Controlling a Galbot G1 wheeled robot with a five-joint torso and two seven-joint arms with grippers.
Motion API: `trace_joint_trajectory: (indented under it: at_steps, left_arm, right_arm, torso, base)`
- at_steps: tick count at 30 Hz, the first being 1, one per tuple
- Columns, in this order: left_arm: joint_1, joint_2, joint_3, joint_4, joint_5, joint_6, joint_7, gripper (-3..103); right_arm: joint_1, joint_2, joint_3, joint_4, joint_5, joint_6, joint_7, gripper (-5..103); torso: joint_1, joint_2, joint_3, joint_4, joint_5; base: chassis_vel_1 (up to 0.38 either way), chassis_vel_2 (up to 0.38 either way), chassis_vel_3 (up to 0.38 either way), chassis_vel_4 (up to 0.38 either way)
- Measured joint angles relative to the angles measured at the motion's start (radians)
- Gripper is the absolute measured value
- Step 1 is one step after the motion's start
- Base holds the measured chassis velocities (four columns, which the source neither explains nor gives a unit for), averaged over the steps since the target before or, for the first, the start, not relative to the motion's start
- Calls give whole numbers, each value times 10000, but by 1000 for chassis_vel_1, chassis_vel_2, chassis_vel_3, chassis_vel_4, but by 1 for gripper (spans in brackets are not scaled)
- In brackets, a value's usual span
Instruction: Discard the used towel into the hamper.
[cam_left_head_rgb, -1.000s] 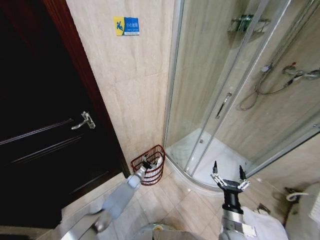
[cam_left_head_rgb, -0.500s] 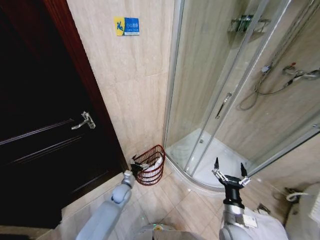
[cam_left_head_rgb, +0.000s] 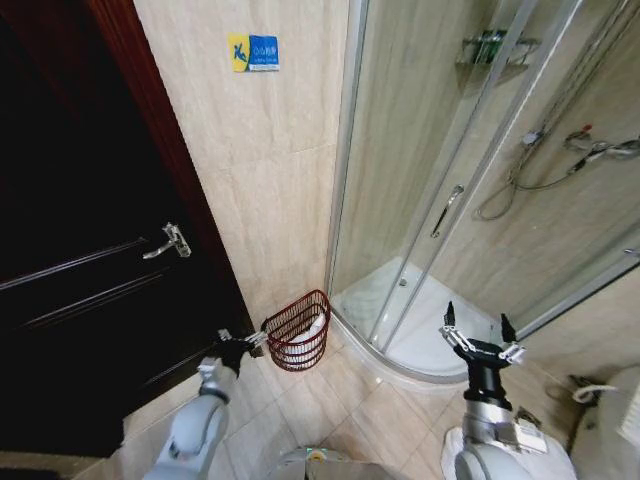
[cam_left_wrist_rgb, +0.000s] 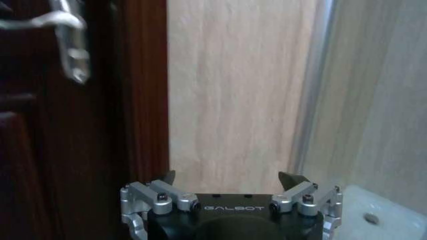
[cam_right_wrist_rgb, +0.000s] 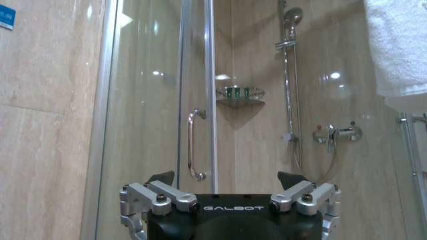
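Both sets of jaws stand wide apart and hold nothing. The left gripper (cam_left_head_rgb: 236, 341) sits low by the dark door (cam_left_head_rgb: 70, 260), just clear of the hamper (cam_left_head_rgb: 298, 329), which stands right beside its open fingertips, toward the shower side. In the left wrist view that gripper (cam_left_wrist_rgb: 229, 179) points at bare tile and the door frame, its fingers spread and empty.

The hamper is a small half-round reddish-brown wire basket, open-weave, with horizontal rings and thin ribs, narrowing to its base. It stands on the floor tiles in the corner between the wall and the shower glass (cam_left_head_rgb: 420, 180). Something white lies inside it, most likely the towel (cam_left_head_rgb: 314, 326), so the drop looks done and the task nearly finished. What remains, I judge, is only to carry the arm away without knocking the light basket.

The right gripper (cam_left_head_rgb: 482, 342) is raised well apart, over the shower tray edge, idle.
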Motion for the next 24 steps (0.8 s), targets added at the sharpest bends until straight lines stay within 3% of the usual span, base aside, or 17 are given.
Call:
trace_joint_trajectory:
  at_steps: [8,11,18,24]
  left_arm:
    - [702,-786,-161,-1162,248,222,33,100]
    - [1053,-1020,-119,-1838,483,627,87,100]
    - [1425,-1079,-443,-2543,853,1535,862,100]
    - [1516,-1090,-576,-2744,866,1690,1093,100]
  right_arm:
    - [160,-179,5,180,218,-282,23,100]
    - [226,-223,10,305,337,-433,30,100]
    - [166,-142,33,399,515,-438,-18,100]
    - [63,-163,101,385,639,-366,-37,100]
  torso:
    - [1,-2,1,-1,1]
    - [1,-1,1,-1,1]
    - [1,-1,1,-1,1]
    - [1,-1,1,-1,0]
  base:
    - [0,0,0,0]
    - [0,0,0,0]
    - [0,0,0,0]
    - [0,0,0,0]
